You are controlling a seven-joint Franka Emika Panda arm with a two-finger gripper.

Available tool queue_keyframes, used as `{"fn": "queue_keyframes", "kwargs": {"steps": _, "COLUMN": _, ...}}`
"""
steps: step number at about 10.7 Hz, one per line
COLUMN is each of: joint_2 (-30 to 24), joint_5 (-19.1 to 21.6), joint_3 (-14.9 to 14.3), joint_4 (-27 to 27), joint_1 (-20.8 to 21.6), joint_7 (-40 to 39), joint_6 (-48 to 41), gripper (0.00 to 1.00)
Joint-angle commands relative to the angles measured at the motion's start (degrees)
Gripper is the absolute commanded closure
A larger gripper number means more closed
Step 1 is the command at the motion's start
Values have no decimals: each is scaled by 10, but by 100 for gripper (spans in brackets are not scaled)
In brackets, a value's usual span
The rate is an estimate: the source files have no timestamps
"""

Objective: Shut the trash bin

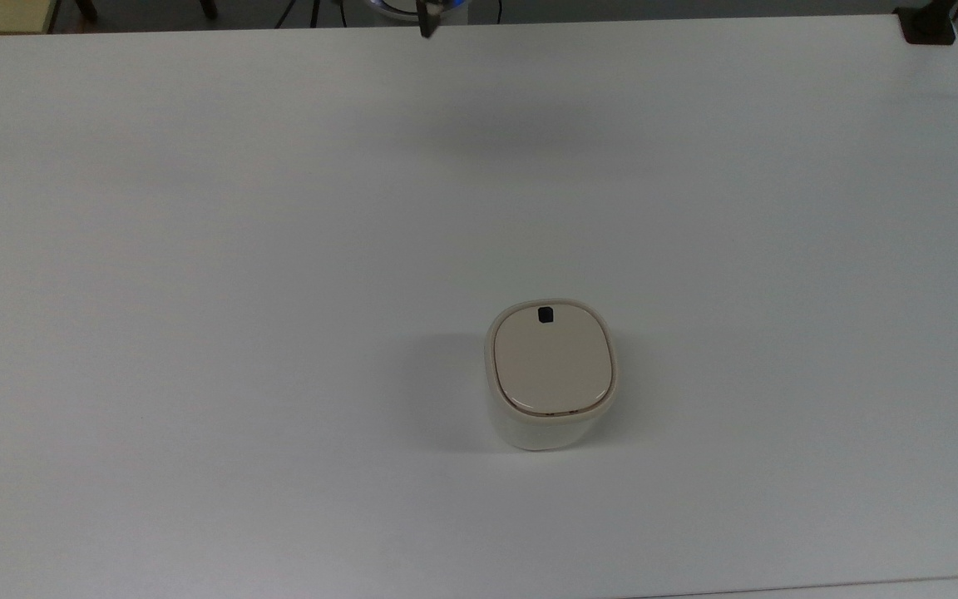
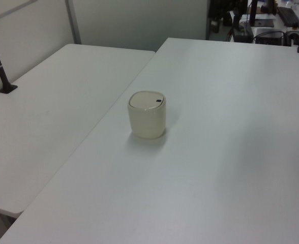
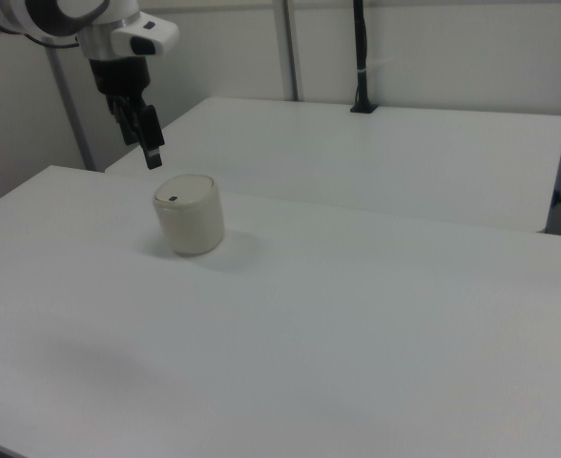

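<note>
- On the white table (image 1: 196,249), toward the near edge in the top view, sits the trash bin (image 1: 550,374); its beige lid (image 1: 551,362) lies flat and flush in the rim, black square mark (image 1: 545,314) on the far side. Looks closed.
- Gripper (image 3: 151,143) hangs up in the air beyond the bin in the right view, apart from it, holding nothing. I cannot tell for sure whether the fingers are open or shut.
- Risk, my judgement: lid may not be latched; a spring or push-type hinge could pop it up with nothing pressing on it.
- Risk: any return move that comes down off-centre could tip or shove the light bin, since nothing braces it.
- Risk: pressing the mark again might reopen the lid if it is a push-release.
</note>
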Motion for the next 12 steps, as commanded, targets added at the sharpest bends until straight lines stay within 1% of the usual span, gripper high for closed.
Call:
{"fn": "queue_keyframes", "kwargs": {"steps": 1, "joint_2": -50, "joint_5": 14, "joint_3": 14, "joint_4": -62, "joint_1": -33, "joint_7": -156, "joint_6": -16, "gripper": 0}}
{"fn": "queue_keyframes", "kwargs": {"steps": 2, "joint_2": -53, "joint_5": 9, "joint_3": 14, "joint_4": -60, "joint_1": -46, "joint_7": -171, "joint_6": -18, "gripper": 0}}
{"fn": "queue_keyframes", "kwargs": {"steps": 3, "joint_2": -51, "joint_5": 2, "joint_3": 15, "joint_4": -57, "joint_1": -53, "joint_7": -205, "joint_6": -13, "gripper": 0}}
{"fn": "queue_keyframes", "kwargs": {"steps": 4, "joint_2": -47, "joint_5": -15, "joint_3": 17, "joint_4": -57, "joint_1": -58, "joint_7": -250, "joint_6": 1, "gripper": 0}}
{"fn": "queue_keyframes", "kwargs": {"steps": 5, "joint_2": -43, "joint_5": -27, "joint_3": 17, "joint_4": -57, "joint_1": -59, "joint_7": -267, "joint_6": 35, "gripper": 0}}
{"fn": "queue_keyframes", "kwargs": {"steps": 6, "joint_2": -31, "joint_5": -32, "joint_3": 17, "joint_4": -55, "joint_1": -59, "joint_7": -269, "joint_6": 47, "gripper": 0}}
{"fn": "queue_keyframes", "kwargs": {"steps": 7, "joint_2": -18, "joint_5": -41, "joint_3": 17, "joint_4": -40, "joint_1": -56, "joint_7": -269, "joint_6": 45, "gripper": 0}}
{"fn": "queue_keyframes", "kwargs": {"steps": 9, "joint_2": 0, "joint_5": -49, "joint_3": 18, "joint_4": -31, "joint_1": -50, "joint_7": -267, "joint_6": 44, "gripper": 0}}
{"fn": "queue_keyframes", "kwargs": {"steps": 12, "joint_2": 1, "joint_5": -53, "joint_3": 22, "joint_4": -32, "joint_1": -49, "joint_7": -265, "joint_6": 46, "gripper": 0}}
